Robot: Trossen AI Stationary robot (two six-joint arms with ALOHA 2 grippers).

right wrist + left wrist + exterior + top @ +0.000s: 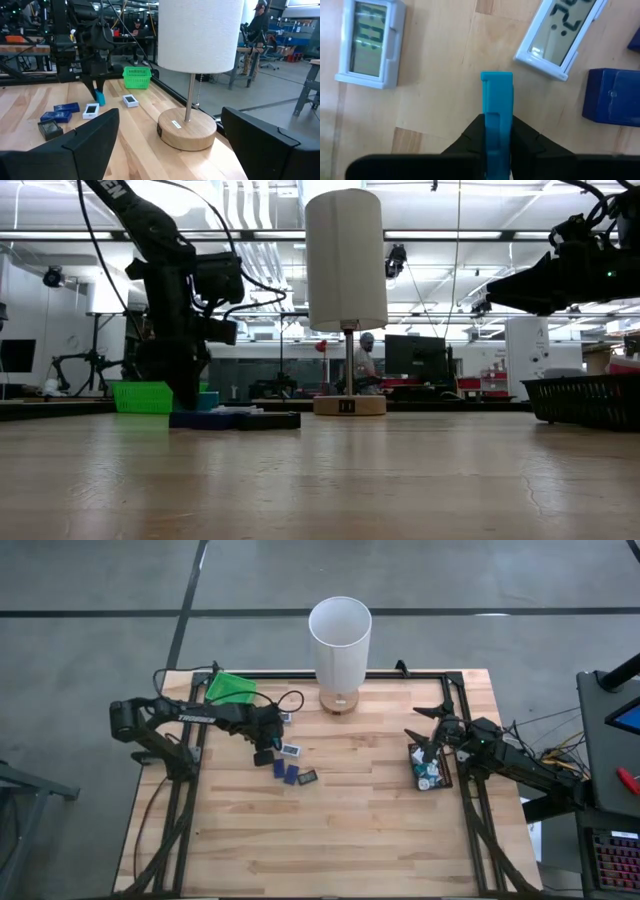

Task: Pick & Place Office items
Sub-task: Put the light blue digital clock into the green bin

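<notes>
A small teal piece [496,100] sits between the fingers of my left gripper [496,142], which is shut on it and points steeply down at the table's left middle [265,753]. Other office items lie flat on the wood around it: two white display pieces [370,42] [560,35], dark blue rectangles [286,771] and a dark block [308,777]. My right gripper [425,735] stands open and level at the table's right, over the black tray [446,780]. My left gripper pinches the teal piece by its two flat sides [495,131] between the two fingers [524,137], at the end nearest the wrist. The fingers come from above, slanting down. The piece sticks out past the fingertips toward the table [100,98]; whether it touches the wood, I cannot tell.
A tall white lamp [340,640] on a round wooden base stands at the far middle. A green tray [230,688] sits at the far left corner. The black tray holds several small pieces. Bare wood [340,840] stretches across the near half of the table.
</notes>
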